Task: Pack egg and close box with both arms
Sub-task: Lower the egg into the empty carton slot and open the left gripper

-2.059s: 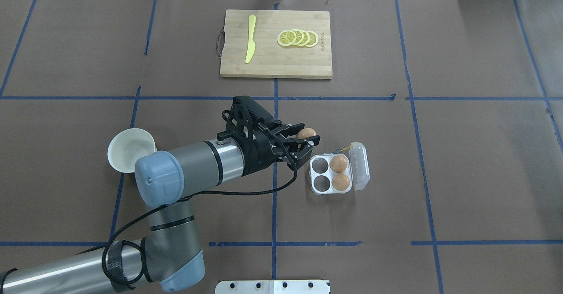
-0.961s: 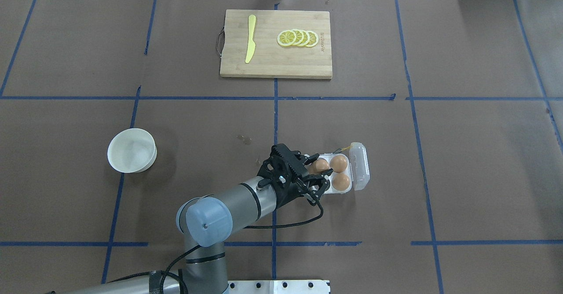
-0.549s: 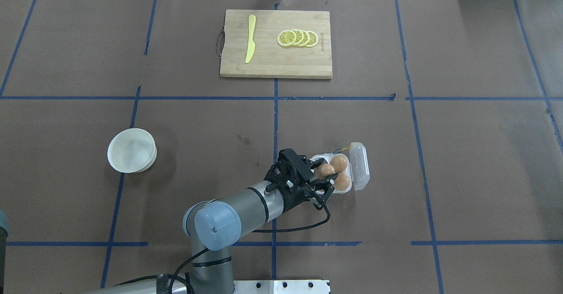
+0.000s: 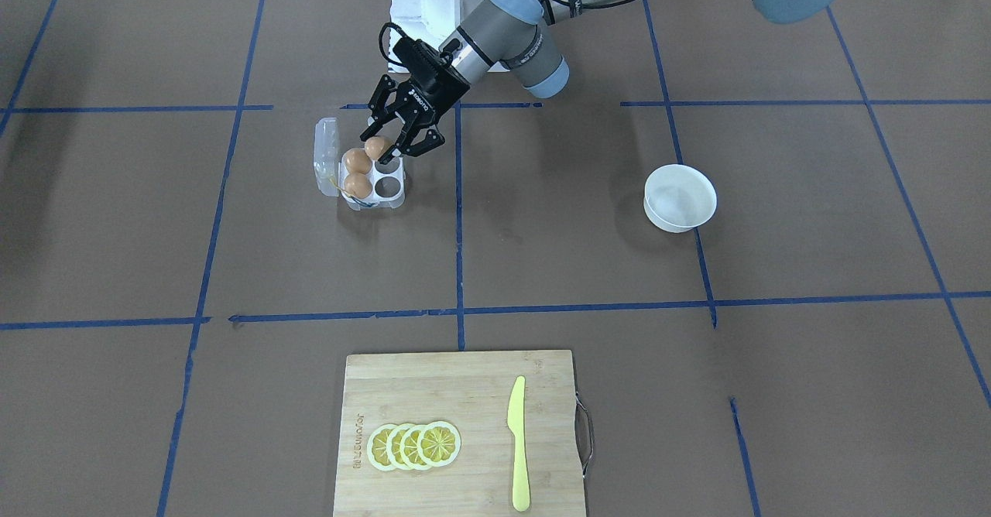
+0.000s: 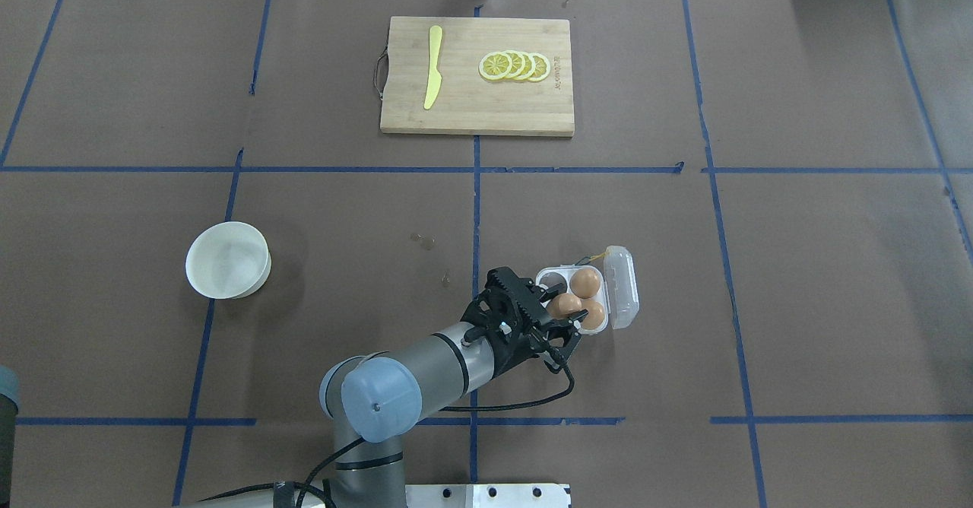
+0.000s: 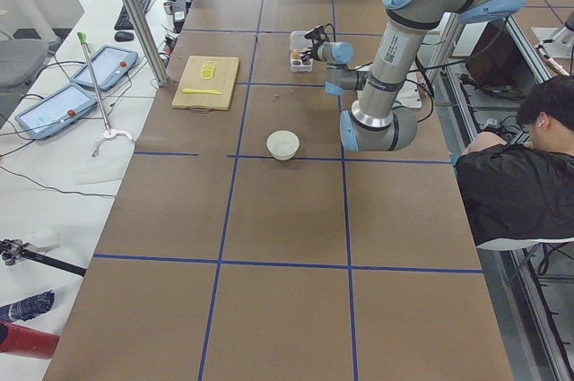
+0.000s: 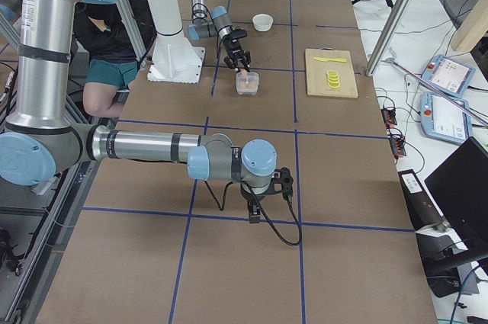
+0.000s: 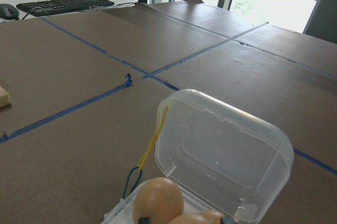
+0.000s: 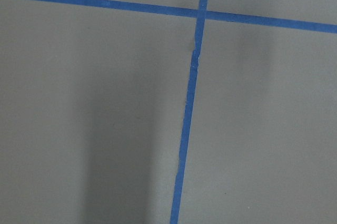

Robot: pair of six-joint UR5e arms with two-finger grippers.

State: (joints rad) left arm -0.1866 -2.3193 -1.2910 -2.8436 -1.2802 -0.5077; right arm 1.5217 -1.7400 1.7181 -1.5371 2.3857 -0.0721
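The worktop (image 5: pixel 760 265) carries the left arm (image 5: pixel 426 360) reaching to the box (image 5: pixel 544 274), whose lid (image 5: pixel 622 287) is open. Its hand (image 5: pixel 565 310) grips the egg (image 5: pixel 562 303) just above the robot-side left cup, beside two seated eggs (image 5: pixel 585 282). The right hand (image 7: pixel 258 213) is well apart; it is open and empty.

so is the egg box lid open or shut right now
Open: the clear lid lies swung back beside the white egg box, not folded over it.

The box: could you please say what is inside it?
Two eggs in the lid-side cups; one empty cup. The left gripper holds the egg over the fourth cup, mostly hidden.
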